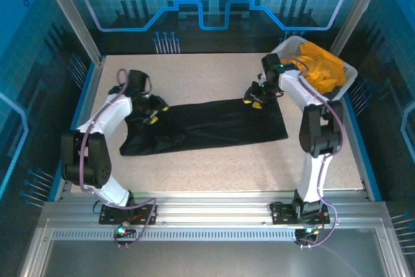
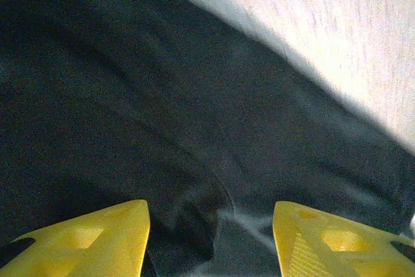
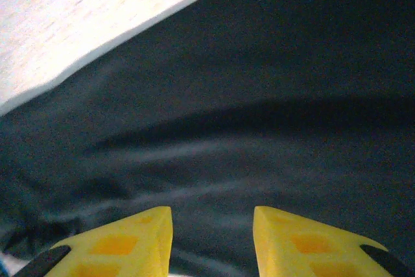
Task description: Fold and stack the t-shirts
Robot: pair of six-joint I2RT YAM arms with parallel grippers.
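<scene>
A black t-shirt [image 1: 214, 124] lies folded lengthwise into a long band across the middle of the table. My left gripper [image 1: 153, 116] hovers over its rumpled left end, jaws open, and black cloth [image 2: 168, 115] lies below the yellow fingers [image 2: 97, 238] with nothing pinched. My right gripper [image 1: 256, 100] stands over the band's upper right edge, jaws open above flat black cloth [image 3: 246, 115]. Orange-yellow t-shirts [image 1: 321, 69] are heaped in the basket at the back right.
The white lattice basket [image 1: 288, 45] stands in the back right corner, close behind my right arm. Bare speckled tabletop [image 1: 259, 167] lies in front of the black shirt. Blue rails edge the table's left and right sides.
</scene>
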